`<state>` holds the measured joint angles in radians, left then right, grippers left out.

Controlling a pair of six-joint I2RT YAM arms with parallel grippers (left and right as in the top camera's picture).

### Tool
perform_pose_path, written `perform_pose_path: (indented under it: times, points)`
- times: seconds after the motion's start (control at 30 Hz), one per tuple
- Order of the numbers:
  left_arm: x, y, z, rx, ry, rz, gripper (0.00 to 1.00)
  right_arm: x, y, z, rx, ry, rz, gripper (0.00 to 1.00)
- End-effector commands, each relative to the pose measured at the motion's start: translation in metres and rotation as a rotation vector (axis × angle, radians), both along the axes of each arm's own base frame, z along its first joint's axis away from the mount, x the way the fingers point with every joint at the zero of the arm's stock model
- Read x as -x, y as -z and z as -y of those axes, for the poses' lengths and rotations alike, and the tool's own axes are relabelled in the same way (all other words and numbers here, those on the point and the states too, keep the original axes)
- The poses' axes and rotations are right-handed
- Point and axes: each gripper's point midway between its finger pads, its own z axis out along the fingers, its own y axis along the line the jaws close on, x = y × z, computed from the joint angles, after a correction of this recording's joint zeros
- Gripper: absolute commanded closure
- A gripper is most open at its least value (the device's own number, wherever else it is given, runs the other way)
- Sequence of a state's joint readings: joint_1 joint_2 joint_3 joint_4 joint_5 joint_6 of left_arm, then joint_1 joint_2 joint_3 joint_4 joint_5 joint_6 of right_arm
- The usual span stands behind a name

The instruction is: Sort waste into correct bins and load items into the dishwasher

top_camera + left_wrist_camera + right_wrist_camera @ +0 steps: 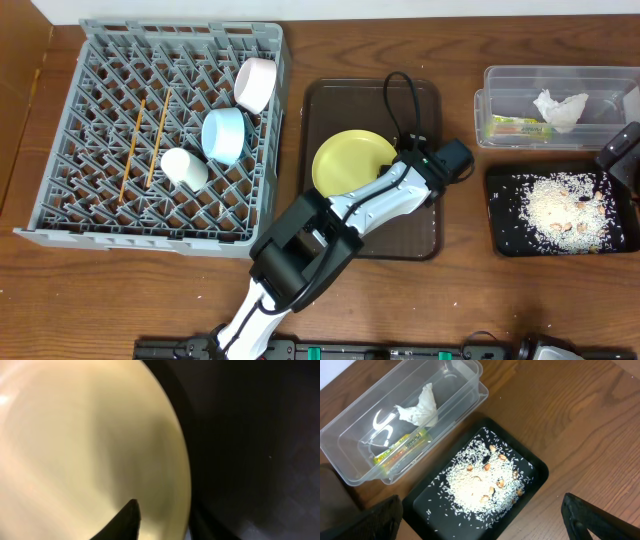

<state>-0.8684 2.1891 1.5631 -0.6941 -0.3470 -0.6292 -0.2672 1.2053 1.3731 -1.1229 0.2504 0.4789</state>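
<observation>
While the grey dish rack [150, 238] on the left already carries the wooden chopsticks [135, 150], lying side by side with their long axes running front to back, plus the cream cup [184, 168], the light blue bowl [224, 135] and the pinkish-white bowl [255, 84], the yellow plate [345, 160] is with the left gripper at the dark brown tray [420, 225] in the middle. Being round, it has no long axis; its hollow faces upward. It looks rigid, smooth and probably slippery, likely breakable if dropped, so the thin raised rim is the sensible hold. The left gripper [402, 162] sits at the plate's right rim, one finger [129, 519] over the inner face; I cannot tell whether it has clamped down. Further right, the clear tub [500, 80] holds the crumpled tissue [560, 108] and snack wrapper [515, 125], and the black tray [497, 215] just in front holds the rice scraps [560, 205]. The right gripper [481, 499] hangs above them, spread wide, holding nothing.
</observation>
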Motion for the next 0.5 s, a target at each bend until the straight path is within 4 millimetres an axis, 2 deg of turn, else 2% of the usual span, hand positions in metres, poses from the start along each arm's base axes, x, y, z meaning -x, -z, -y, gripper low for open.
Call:
perform_pose_path:
  times: [0.0,0.03,0.17,0.23,0.43,0.47]
  points:
    - [0.011,0.029,-0.008,-0.049,0.006,-0.069,0.85,0.001,0.000,0.002,0.005,0.003,-0.002,0.01]
    - [0.012,0.029,-0.008,-0.050,0.007,-0.069,0.92,0.001,0.000,0.002,0.005,0.003,-0.002,0.01]
    - [0.013,0.019,-0.009,-0.044,0.007,-0.068,0.92,0.001,0.000,0.002,0.005,0.003,-0.002,0.01]
    - [0.013,0.004,-0.008,-0.029,0.007,-0.056,0.92,0.001,0.000,0.002,0.005,0.003,-0.002,0.01]
    - [0.008,-0.078,-0.003,0.099,0.009,0.053,0.92,0.001,0.000,0.002,0.005,0.003,-0.002,0.01]
    - [0.008,-0.105,-0.003,0.143,0.017,0.093,0.93,0.001,0.000,0.002,0.005,0.003,-0.002,0.01]
